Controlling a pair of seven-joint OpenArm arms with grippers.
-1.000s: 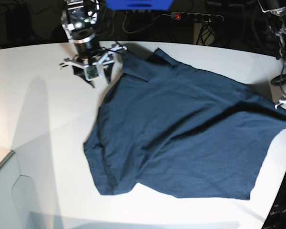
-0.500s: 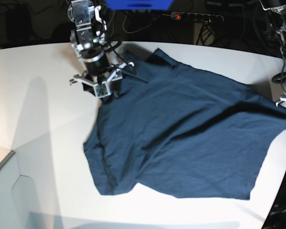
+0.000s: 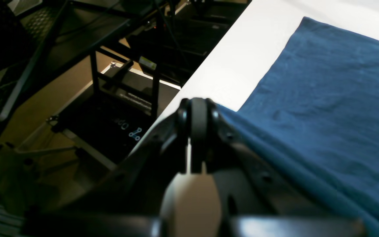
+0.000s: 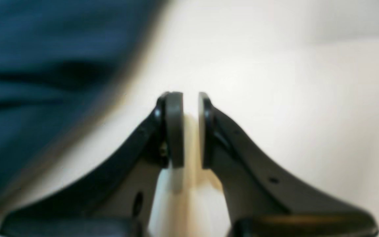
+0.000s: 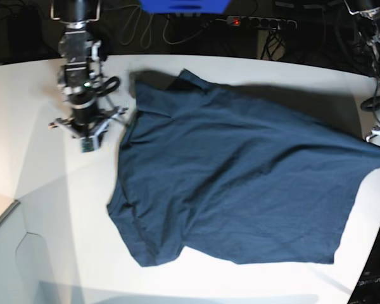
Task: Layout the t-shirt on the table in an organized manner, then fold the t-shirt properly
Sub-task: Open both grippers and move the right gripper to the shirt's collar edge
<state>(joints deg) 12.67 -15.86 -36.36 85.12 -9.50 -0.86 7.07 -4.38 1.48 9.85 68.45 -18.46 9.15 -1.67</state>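
The dark navy t-shirt (image 5: 240, 177) lies spread over the white table (image 5: 38, 158), its collar end toward the back left. My right gripper (image 5: 88, 143) stands over bare table just left of the shirt's edge. In the right wrist view its pads (image 4: 174, 128) are a narrow gap apart with nothing between them, and the blurred t-shirt (image 4: 44, 65) fills the left. My left gripper (image 5: 379, 136) is at the table's right edge, shut (image 3: 197, 110) on the t-shirt's (image 3: 324, 98) corner, which rises taut to it.
A power strip (image 5: 259, 22) and cables lie behind the table. A grey object (image 5: 0, 215) pokes in at the lower left. Past the table edge (image 3: 209, 75), the left wrist view shows black frames and a case (image 3: 110, 115) on the floor.
My right arm has swung left off the shirt's collar area onto bare table and its jaws have narrowed. The shirt's collar end has shifted left and lies flatter. The left arm holds still.
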